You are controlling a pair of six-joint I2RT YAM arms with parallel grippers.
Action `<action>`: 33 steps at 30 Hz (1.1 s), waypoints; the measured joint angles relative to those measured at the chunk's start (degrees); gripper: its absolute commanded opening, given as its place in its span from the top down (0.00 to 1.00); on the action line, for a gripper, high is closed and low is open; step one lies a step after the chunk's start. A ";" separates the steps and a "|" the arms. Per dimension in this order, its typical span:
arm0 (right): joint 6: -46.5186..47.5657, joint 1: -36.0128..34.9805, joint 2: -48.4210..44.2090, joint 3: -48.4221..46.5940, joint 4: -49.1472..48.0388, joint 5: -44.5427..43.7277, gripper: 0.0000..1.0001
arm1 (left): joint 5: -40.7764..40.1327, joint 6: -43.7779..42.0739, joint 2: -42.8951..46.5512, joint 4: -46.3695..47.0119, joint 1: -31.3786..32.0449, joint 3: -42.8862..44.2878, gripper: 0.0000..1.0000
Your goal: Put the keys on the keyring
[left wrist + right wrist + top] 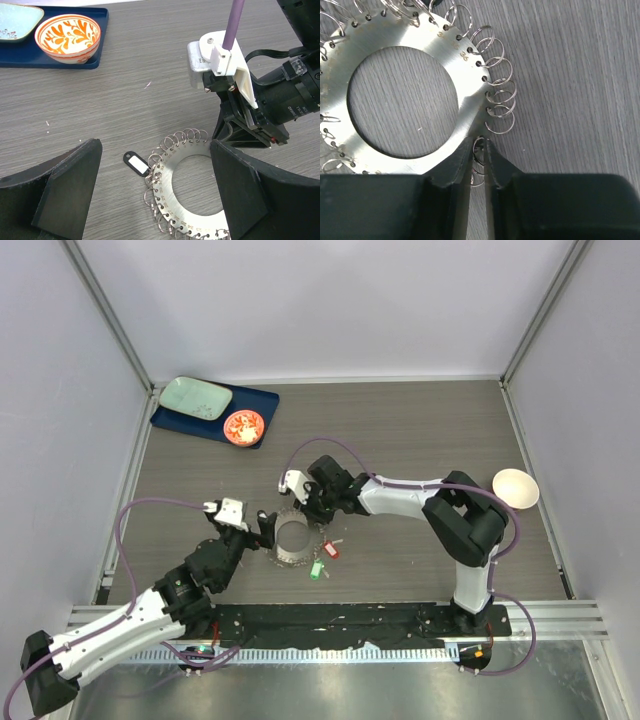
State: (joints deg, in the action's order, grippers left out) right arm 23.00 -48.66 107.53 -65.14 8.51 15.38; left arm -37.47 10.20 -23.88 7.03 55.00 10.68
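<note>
The keyring (293,541) is a flat metal disc with a round hole, fringed with small wire rings, and it lies on the table. In the right wrist view my right gripper (479,150) is shut on one small ring at the rim of the keyring (472,95). My left gripper (155,195) is open and hovers near the disc (167,185) without touching it. A black key tag (136,163) lies at the disc's left edge. A green key (317,569) and a red key (331,550) lie loose on the table by the near right of the ring.
A blue tray (262,400) at the back left holds a pale green plate (195,398) and an orange-red bowl (243,427). A white bowl (515,488) stands at the right edge. The two grippers are close together over the ring.
</note>
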 measured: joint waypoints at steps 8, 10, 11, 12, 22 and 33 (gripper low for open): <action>-0.79 0.52 -0.22 -0.02 -0.57 0.04 0.99 | 0.02 -0.04 -0.13 0.00 0.00 0.00 0.05; -0.94 0.92 -0.55 0.00 -0.68 0.17 0.99 | 0.02 -0.09 -0.15 0.00 0.00 0.00 0.05; -1.05 1.05 -0.66 0.07 -0.61 0.22 0.99 | 0.02 -0.09 -0.24 0.02 0.00 0.00 0.06; -1.18 1.25 -0.79 0.17 -0.48 0.33 0.99 | 0.04 -0.11 -0.35 0.02 0.00 0.00 0.06; -2.49 2.64 -2.10 1.31 0.44 0.81 0.99 | 0.68 -0.20 -2.08 0.02 0.00 0.00 0.05; -2.99 2.78 -8.44 4.22 0.57 2.38 0.99 | 5.46 -1.57 -3.45 2.97 0.00 -0.09 0.08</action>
State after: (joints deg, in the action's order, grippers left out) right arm 20.01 -45.89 99.09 -60.93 9.08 17.76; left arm -32.01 8.62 -27.33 10.00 55.00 10.59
